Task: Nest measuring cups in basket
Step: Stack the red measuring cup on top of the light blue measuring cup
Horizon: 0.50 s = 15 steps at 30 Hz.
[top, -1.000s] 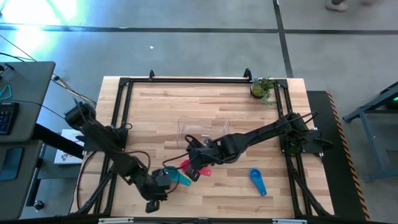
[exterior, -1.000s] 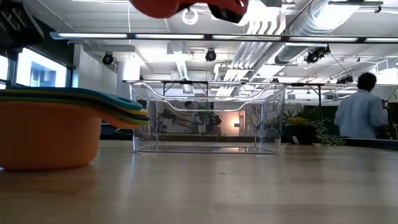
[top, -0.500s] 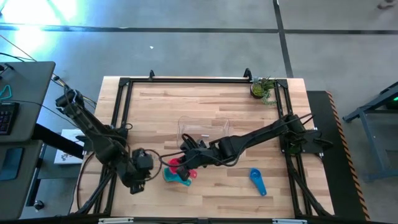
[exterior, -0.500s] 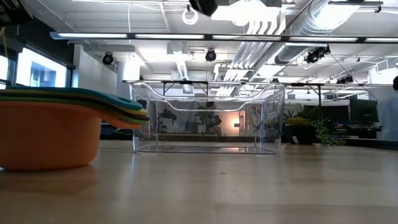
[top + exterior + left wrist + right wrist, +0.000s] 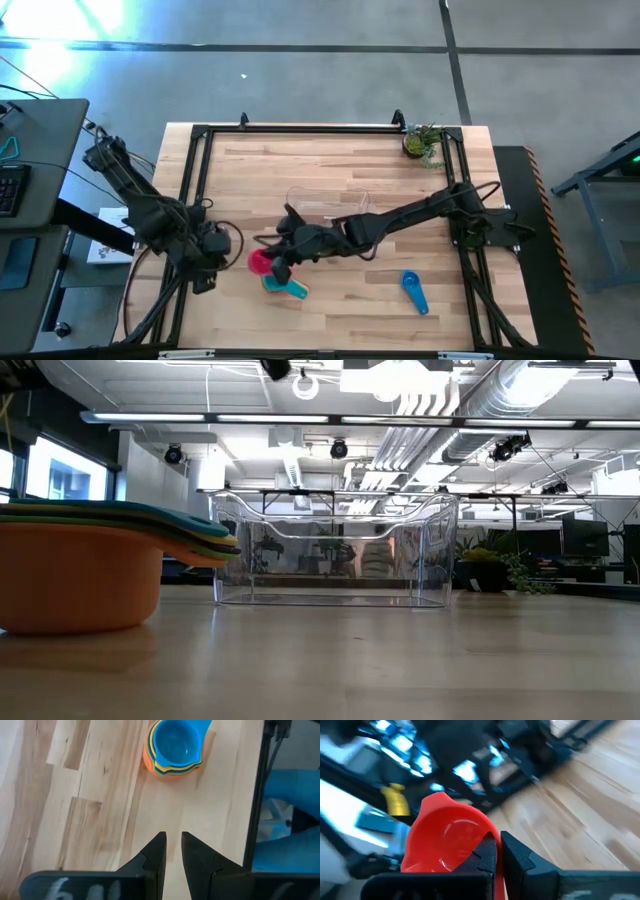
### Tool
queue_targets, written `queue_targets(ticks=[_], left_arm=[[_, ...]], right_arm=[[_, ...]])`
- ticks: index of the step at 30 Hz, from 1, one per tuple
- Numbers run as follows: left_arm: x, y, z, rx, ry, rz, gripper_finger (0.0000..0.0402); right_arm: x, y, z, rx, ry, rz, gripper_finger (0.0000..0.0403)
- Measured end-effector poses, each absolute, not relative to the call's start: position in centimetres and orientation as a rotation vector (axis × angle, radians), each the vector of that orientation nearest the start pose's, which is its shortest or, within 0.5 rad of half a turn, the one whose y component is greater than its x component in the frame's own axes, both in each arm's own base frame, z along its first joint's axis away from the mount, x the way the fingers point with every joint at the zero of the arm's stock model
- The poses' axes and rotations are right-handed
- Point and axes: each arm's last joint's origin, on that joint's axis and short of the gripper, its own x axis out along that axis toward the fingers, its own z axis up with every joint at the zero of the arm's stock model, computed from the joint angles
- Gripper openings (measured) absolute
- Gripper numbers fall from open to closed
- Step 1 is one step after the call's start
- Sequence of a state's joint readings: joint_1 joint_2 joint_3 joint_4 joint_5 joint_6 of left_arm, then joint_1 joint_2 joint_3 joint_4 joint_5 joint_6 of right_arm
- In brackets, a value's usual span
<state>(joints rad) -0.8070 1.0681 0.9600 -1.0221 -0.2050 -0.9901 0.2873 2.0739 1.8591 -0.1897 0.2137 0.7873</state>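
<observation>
Right pincer was clamped on the coral cup by its rim, held in the air just at 12 o'clock of the nested stack, which sat on the tabletop at 6 o'clock of the basket. Thin rim grip could let the cup swing or slip, so it might land tilted on the stack rim. Left pincer, nearly together and empty, waited at 9 o'clock of the stack; blue cup lay well apart.
</observation>
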Motion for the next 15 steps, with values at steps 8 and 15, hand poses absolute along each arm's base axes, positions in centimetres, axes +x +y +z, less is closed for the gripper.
queue_targets(ticks=[8,15], left_arm=[[11.9,-11.6,29.4,-0.378,1.076,-0.033,0.0051],[10.7,-10.3,30.4,-0.432,1.045,-0.043,0.0051]], right_arm=[[48.0,11.4,31.8,0.668,0.265,0.017,0.0005],[48.2,10.8,33.1,0.64,0.215,0.054,0.0005]])
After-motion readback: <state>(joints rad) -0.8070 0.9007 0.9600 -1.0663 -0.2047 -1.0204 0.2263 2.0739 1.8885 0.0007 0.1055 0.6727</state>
